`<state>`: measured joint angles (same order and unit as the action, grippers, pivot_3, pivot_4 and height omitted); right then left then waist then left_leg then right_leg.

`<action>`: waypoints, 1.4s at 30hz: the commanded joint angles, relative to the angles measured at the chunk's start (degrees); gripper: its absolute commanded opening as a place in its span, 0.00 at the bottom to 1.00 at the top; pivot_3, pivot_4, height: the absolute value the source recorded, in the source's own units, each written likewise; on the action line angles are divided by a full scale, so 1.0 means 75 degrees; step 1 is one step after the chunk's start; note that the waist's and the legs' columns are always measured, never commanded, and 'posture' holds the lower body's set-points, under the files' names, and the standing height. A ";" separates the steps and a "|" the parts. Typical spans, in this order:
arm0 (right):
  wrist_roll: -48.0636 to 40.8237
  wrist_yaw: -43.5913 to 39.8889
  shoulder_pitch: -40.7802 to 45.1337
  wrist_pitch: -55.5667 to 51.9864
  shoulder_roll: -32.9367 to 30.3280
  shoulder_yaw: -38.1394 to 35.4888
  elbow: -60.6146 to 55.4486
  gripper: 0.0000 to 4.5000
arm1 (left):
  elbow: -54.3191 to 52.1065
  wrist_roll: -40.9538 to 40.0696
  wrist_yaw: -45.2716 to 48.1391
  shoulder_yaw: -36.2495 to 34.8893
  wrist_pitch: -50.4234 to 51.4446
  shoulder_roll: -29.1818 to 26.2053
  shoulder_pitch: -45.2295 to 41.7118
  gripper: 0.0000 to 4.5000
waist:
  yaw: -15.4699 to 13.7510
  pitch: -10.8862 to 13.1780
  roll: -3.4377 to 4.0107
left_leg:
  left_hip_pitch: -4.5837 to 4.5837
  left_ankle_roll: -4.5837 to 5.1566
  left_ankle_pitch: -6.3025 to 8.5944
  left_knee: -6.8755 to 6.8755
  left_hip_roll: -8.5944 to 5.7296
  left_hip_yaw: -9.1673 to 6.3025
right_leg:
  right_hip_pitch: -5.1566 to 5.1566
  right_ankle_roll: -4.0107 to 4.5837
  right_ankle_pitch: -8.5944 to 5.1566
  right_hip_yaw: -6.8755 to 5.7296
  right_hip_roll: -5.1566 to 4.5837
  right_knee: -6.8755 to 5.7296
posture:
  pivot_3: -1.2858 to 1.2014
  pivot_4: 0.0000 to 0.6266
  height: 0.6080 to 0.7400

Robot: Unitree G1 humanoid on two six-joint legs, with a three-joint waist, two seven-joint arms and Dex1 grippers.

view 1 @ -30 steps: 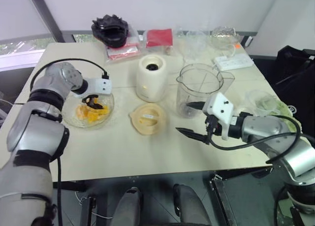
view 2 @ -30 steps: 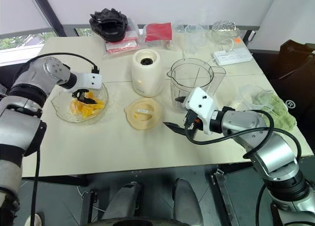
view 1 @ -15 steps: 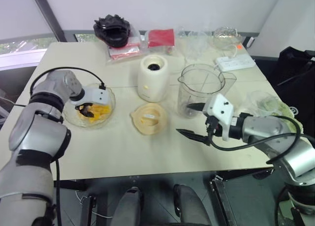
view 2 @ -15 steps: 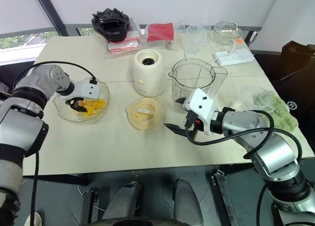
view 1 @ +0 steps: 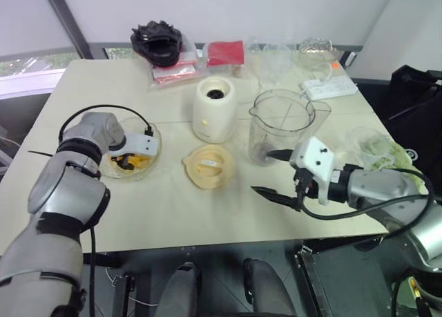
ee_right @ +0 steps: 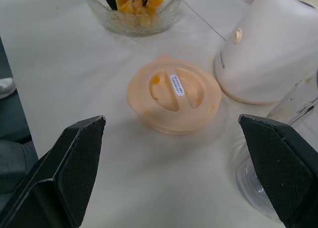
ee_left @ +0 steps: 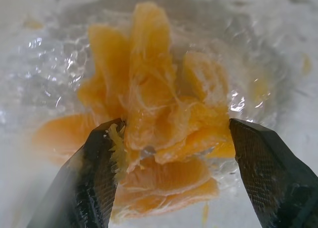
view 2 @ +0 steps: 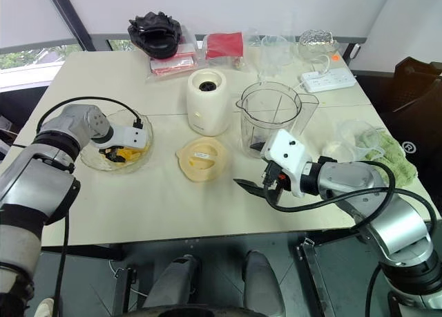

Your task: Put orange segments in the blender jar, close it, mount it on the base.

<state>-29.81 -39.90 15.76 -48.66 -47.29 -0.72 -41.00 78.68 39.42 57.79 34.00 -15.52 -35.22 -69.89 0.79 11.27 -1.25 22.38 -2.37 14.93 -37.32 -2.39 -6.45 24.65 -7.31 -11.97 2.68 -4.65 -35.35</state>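
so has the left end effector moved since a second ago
Yes. The left end effector has dropped from above the glass bowl's rim down inside it, its open fingers now straddling the orange segments.

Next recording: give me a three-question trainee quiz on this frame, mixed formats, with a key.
1. True or false: the blender jar already sits on the base.
2. Where is the left claw? A) over the lid B) open inside the glass bowl, straddling the orange segments C) inside the jar
3. Fill in: the cream lid lies flat on the ____, in front of the base.

Key
1. False; the jar stands on the table beside the base.
2. B
3. table; the right claw hovers open nearby, empty.
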 commanded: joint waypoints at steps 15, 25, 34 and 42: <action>-0.0262 0.0190 0.0181 -0.0246 -0.0150 -0.0241 -0.0318 1.00 | -0.0069 -0.0077 0.0204 -0.0284 -0.0216 0.0080 -0.0269 0.76 | -0.0003 -0.0001 0.0000 | -0.0001 0.0000 0.0000 -0.0005 0.0000 0.0000 | -0.0002 0.0000 0.0000 0.0000 0.0000 -0.0005 | 0.52 0.24 1.00; -0.0215 0.0149 0.0366 -0.0149 -0.0130 -0.0079 -0.0169 1.00 | -0.0098 -0.0220 0.0212 -0.0493 -0.0245 0.0017 -0.0388 0.76 | 0.0001 -0.0001 0.0000 | -0.0001 0.0000 0.0000 -0.0005 0.0000 -0.0001 | -0.0002 0.0000 0.0000 0.0000 0.0000 -0.0007 | 0.52 0.24 1.00; -0.0065 0.0054 0.0555 0.0031 -0.0125 0.0064 0.0023 1.00 | -0.0107 -0.0173 0.0120 -0.0604 -0.0223 -0.0059 -0.0490 0.76 | 0.0002 -0.0001 0.0000 | -0.0001 0.0000 0.0000 -0.0005 0.0000 -0.0001 | -0.0002 0.0000 0.0000 -0.0001 0.0000 -0.0007 | 0.52 0.24 1.00; 0.0008 0.0060 0.0590 0.0076 -0.0051 0.0135 0.0086 1.00 | -0.0071 -0.0121 -0.0096 -0.0575 -0.0092 -0.0070 -0.0457 0.76 | 0.0002 0.0000 0.0000 | -0.0001 0.0000 0.0000 -0.0006 0.0000 -0.0001 | -0.0002 -0.0001 0.0001 -0.0001 0.0000 -0.0008 | 0.52 0.24 1.00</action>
<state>-30.02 -39.43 19.06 -49.55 -47.79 1.03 -39.72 78.60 38.70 57.75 30.23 -16.68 -34.68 -72.12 0.81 11.27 -1.25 22.37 -2.37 14.93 -37.36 -2.39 -6.46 24.64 -7.32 -11.97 2.68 -4.65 -35.41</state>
